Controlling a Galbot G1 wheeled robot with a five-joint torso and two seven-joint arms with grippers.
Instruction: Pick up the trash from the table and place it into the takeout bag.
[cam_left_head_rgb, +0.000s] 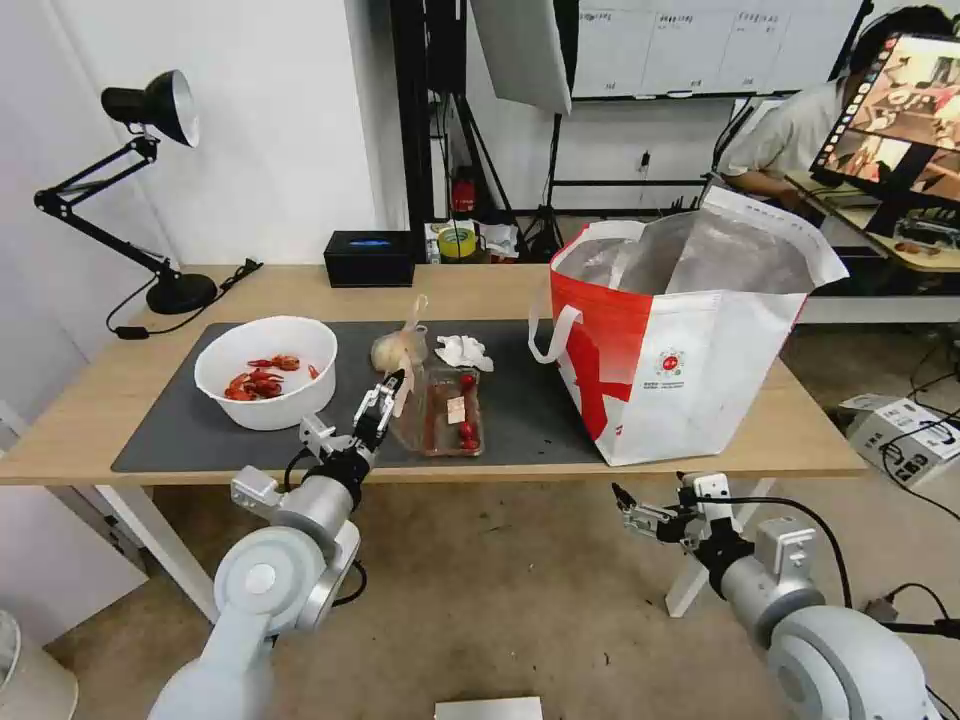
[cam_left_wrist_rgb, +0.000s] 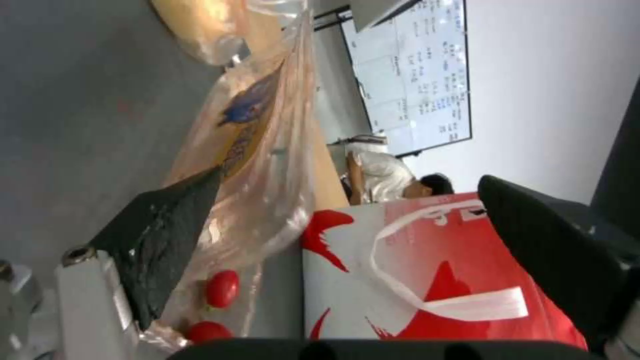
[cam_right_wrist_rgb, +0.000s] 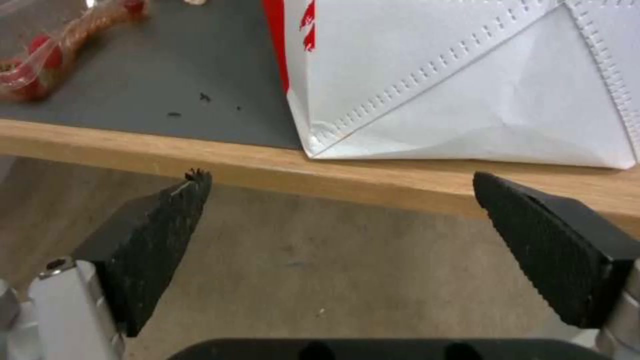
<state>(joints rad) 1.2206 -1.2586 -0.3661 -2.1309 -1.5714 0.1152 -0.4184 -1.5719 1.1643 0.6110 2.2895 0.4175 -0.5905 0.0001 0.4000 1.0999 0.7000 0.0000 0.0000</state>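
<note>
Reaching, left arm: left gripper (cam_left_head_rgb: 385, 398) is out over the near part of the dark grey mat (cam_left_head_rgb: 180, 420), at the left edge of the clear hinged tray (cam_left_head_rgb: 448, 412).
Left gripper state: jaws spread wide; in the left wrist view one black finger pad (cam_left_wrist_rgb: 160, 240) lies against the clear plastic of the tray (cam_left_wrist_rgb: 267, 165), the other pad (cam_left_wrist_rgb: 553, 255) stands well apart, in front of the bag's red side. Nothing pinched.
Right arm: right gripper (cam_left_head_rgb: 640, 517) hangs at about tabletop height in front of the table (cam_left_head_rgb: 480, 290) edge, before the bag's near corner.
Right gripper state: jaws spread, nothing between them; the right wrist view shows both pads (cam_right_wrist_rgb: 160, 225) apart, with the wooden table edge (cam_right_wrist_rgb: 267, 165) beyond.
Tray: lies on the mat, centre front, with red bits inside (cam_left_wrist_rgb: 221, 288).
Knotted clear bag (cam_left_head_rgb: 400, 345): on the mat just behind the tray's left end, yellowish lump inside, knot upward.
Crumpled tissue (cam_left_head_rgb: 462, 351): on the mat, just right of the knotted bag, behind the tray.
White bowl (cam_left_head_rgb: 266, 370): on the mat's left part, red crayfish shells inside, apart from the left gripper.
Takeout bag (cam_left_head_rgb: 690, 340): stands upright on the table's right end, mouth open, silver lining showing, one white handle hanging on its left side.
Background items: black desk lamp (cam_left_head_rgb: 150, 180) at the table's far left corner; black box (cam_left_head_rgb: 369, 258) at the far edge.
</note>
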